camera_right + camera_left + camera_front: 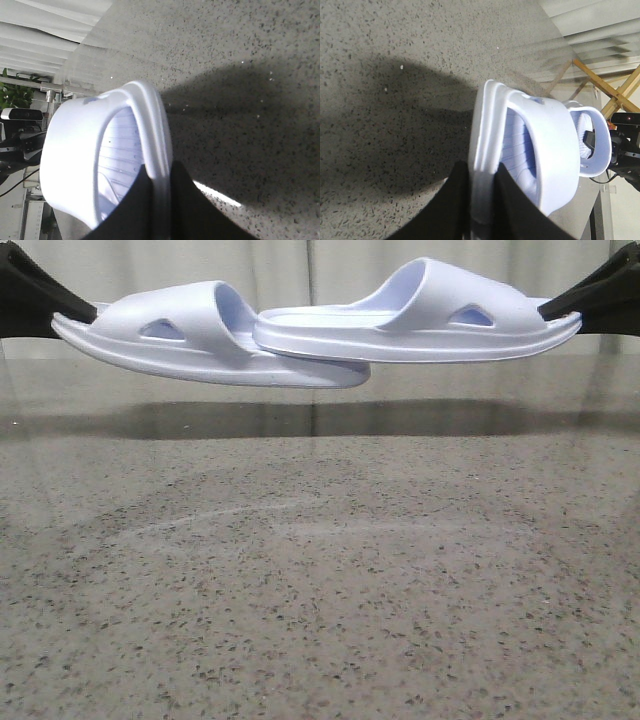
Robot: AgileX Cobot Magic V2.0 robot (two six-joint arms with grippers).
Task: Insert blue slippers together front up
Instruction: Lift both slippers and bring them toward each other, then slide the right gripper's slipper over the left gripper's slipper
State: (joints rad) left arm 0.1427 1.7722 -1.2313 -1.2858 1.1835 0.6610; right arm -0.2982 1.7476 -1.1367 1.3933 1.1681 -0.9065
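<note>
Two pale blue-white slippers hang in the air above the table, heel to heel. The left slipper is held at its toe by my left gripper, which is shut on it. The right slipper is held at its toe by my right gripper, also shut. The right slipper's heel lies over the left slipper's heel, overlapping. In the left wrist view the fingers clamp the sole edge of the left slipper. In the right wrist view the right slipper is clamped at its sole edge.
The speckled grey stone table lies below, with the slippers' shadow along its far part. A pale curtain hangs behind. A wooden frame and a plant stand beyond the table's edges.
</note>
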